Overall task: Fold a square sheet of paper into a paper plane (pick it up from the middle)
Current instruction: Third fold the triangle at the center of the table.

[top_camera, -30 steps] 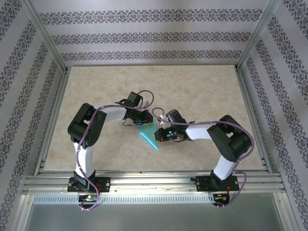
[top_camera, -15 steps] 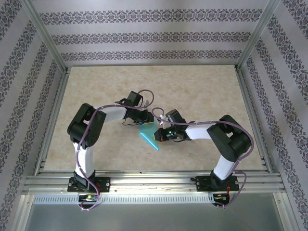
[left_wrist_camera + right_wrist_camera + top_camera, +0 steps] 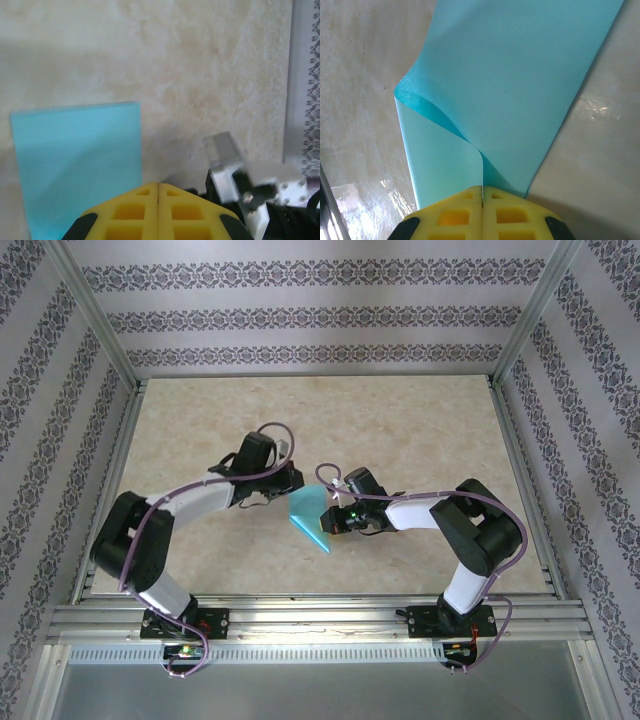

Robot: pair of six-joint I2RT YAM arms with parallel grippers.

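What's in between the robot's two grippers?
The thin turquoise sheet of paper lies between the left gripper and the right gripper, which pinches its edge. The top view shows this.

Beige marble-patterned table (image 3: 400,430), pale veining, a few glossy glare patches in the right wrist view. Framed by aluminium rails (image 3: 300,615) on left, right and near edges. Near centre, one turquoise square sheet of paper (image 3: 310,515), partly resting on the surface, far edge straight, near-left side lifted and curled over in a soft loop. Faint shadow alongside the raised part.
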